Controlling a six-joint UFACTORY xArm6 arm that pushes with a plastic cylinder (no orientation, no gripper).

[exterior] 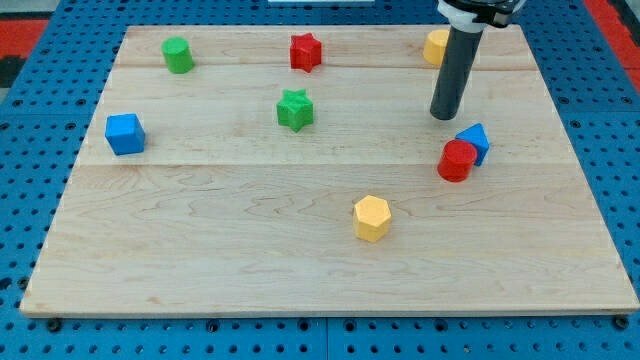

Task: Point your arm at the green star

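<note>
Green star [295, 109] sits upper centre of frame, standing alone on the board [200, 250].

Near to far:
- Yellow hexagon [371, 217], lower centre-right.
- Red cylinder [456, 160] touching blue block [474, 142], right of centre.
- Blue cube [125, 133], left edge.
- My tip [443, 115], right side, just above the red/blue pair, well apart from the star.
- Red star [305, 51], green cylinder [178, 54] along the top; yellow block [436, 46] partly hidden behind the rod.

No pincer on this rig: 1 plain rod, nothing to clench or release.

Handling, by judgement: star looks small, light, rigid, likely to slide or spin at any nudge. No grasp wanted; approach from frame right and stop short.
</note>
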